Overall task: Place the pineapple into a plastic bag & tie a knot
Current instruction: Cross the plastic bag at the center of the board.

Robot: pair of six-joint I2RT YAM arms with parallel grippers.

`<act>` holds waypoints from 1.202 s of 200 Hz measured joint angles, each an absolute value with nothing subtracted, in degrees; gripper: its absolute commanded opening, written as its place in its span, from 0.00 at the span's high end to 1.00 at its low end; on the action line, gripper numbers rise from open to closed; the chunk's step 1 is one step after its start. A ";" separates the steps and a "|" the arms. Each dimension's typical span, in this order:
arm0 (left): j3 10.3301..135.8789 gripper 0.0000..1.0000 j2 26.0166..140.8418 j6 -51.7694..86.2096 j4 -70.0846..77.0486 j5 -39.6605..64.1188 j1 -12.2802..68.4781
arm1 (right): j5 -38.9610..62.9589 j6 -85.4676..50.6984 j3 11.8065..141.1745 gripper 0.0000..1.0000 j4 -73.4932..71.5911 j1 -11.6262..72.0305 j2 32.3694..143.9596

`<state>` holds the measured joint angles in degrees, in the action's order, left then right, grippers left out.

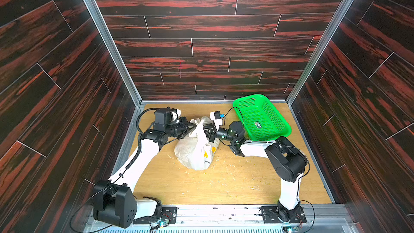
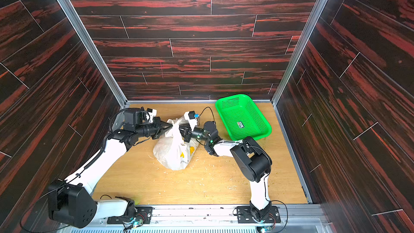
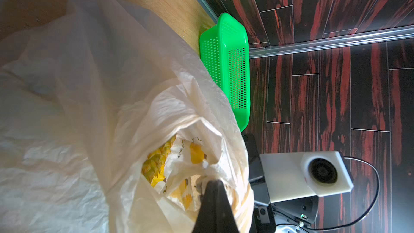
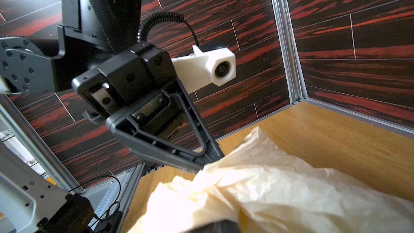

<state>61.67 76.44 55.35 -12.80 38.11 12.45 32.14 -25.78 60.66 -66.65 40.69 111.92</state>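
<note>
Your left gripper and right gripper were both clamped on the bag's bunched neck from opposite sides. The bag sat mid-desk, toward the back edge, pineapple inside; the basket occupied the back right corner.

Looks like a lab test booth I'm working in: wood-print panels on aluminium framing, a plywood tabletop, and my arm mounts bolted to a metal rail.

Pineapple barely visible inside plastic bag
</note>
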 measured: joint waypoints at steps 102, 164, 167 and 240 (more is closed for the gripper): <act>63.13 1.00 76.44 52.71 -15.90 35.16 13.23 | 29.02 -23.66 58.46 0.48 -63.20 40.86 109.40; 63.13 1.00 75.29 52.47 -15.84 33.34 13.41 | 25.80 -20.91 52.93 0.40 -61.25 40.75 103.77; 63.13 1.00 75.26 52.47 -15.84 33.30 13.41 | 25.69 -20.80 52.62 0.40 -61.21 40.73 103.59; 63.13 1.00 75.16 52.42 -15.57 32.03 13.41 | 24.53 -21.28 47.20 0.42 -54.70 39.79 93.95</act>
<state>63.13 75.16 52.42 -15.57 32.03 13.41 24.53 -21.28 47.20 -54.70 39.79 93.95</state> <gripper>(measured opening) 0.051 0.590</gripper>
